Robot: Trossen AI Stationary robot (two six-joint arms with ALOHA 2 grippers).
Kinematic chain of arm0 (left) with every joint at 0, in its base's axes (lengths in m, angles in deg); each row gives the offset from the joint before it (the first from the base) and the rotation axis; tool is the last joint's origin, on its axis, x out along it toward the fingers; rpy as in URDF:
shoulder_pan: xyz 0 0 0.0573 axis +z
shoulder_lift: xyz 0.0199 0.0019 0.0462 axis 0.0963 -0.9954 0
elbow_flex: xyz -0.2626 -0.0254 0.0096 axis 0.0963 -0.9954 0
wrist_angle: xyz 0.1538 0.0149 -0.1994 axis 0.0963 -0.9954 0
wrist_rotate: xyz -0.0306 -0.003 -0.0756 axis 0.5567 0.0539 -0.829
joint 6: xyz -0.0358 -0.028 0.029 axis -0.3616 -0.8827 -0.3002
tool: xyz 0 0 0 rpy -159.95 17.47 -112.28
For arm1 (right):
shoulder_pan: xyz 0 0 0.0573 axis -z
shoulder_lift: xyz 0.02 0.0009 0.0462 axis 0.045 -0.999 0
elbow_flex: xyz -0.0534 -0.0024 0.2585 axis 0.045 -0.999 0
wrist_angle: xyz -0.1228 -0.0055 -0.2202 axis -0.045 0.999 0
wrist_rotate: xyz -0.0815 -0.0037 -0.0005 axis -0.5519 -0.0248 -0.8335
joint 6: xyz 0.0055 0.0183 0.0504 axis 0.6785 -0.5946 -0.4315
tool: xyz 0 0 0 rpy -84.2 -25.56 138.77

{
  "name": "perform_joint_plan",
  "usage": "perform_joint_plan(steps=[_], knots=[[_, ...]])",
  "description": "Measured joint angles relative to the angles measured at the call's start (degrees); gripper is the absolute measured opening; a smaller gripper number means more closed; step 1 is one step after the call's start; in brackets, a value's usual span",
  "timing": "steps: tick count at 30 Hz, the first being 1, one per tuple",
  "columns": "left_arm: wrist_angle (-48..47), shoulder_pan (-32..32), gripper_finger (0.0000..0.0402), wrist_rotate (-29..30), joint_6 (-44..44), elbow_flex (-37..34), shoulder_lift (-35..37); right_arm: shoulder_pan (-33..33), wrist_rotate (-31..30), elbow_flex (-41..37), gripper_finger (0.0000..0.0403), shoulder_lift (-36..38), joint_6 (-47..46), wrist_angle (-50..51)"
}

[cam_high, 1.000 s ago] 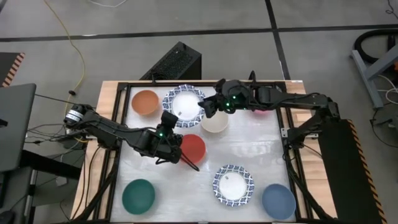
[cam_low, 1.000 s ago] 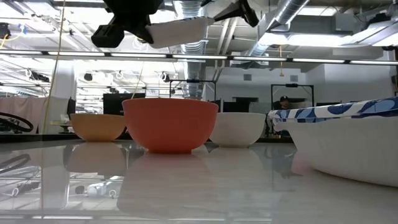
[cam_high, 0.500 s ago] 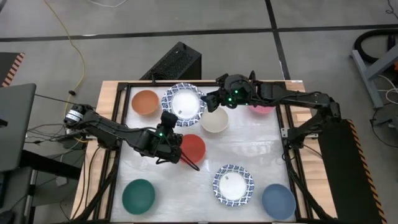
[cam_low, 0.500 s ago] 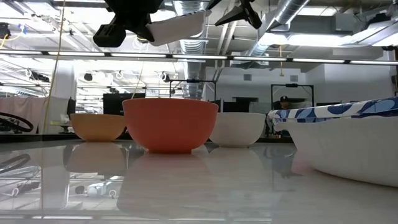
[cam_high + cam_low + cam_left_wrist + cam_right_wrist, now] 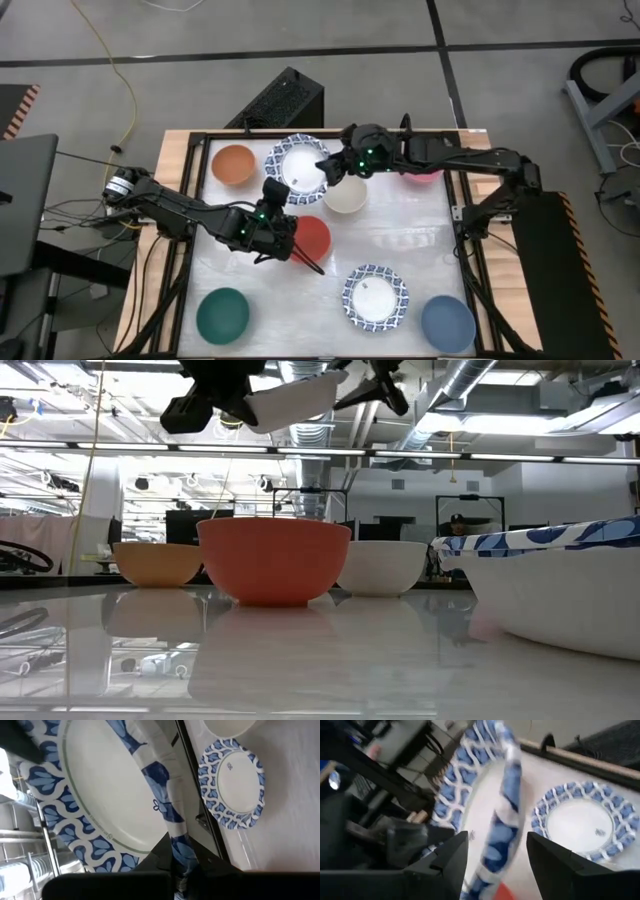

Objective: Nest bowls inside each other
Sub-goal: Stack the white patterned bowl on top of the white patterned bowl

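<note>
Across the pale worktop seven bowls sit apart from one another, and an eighth hangs in the air above its far side, toward the left.

Both dark arms meet at that raised bowl. It is a white bowl with a blue patterned rim, tilted steeply so that its inside shows in both wrist views. In the low view it floats clear above the others.

Reaching in from the left edge, the left gripper has its fingers clamped tight on this bowl's rim, the blue edge pinched between them. From the right, the right gripper is at the opposite side of the bowl with its fingers spread wide; the rim runs through the gap between them without being squeezed.

Resting on the surface:
- a second patterned bowl on the near side, toward the right, upright
- a red bowl near the middle, just beside the left arm's wrist
- a cream bowl just under the right gripper
- an orange bowl at the far left
- a pink bowl at the far right, mostly hidden by the right arm
- a teal-green bowl at the near left corner
- a blue bowl at the near right corner
</note>
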Motion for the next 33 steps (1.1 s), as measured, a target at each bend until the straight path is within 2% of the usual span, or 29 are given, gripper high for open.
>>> perform_joint_plan(steps=[11,18,22,28,33], knots=[[0.0,0.0,0.0000,0.4,-0.2,0.0,0.0,-0.7,-0.5,0.1,0.0123,0.0,0.5,-1.4],[0.0,0.0,0.0000,0.1,-0.3,0.0,0.0,-0.7,0.4,0.1,0.0115,0.1,0.4,-1.4],[0.1,0.0,0.0002,-3.4,-0.8,0.0,0.1,-0.7,0.8,0.1,0.0097,0.1,-0.4,-0.5],[1.9,-0.1,0.0030,-5.1,-1.4,0.0,0.1,-0.7,0.2,0.1,0.0014,0.1,-0.4,-0.1],[2.7,-0.1,0.0073,-5.5,-5.0,1.3,2.1,0.1,1.3,0.1,0.0009,0.1,-0.9,0.5]])
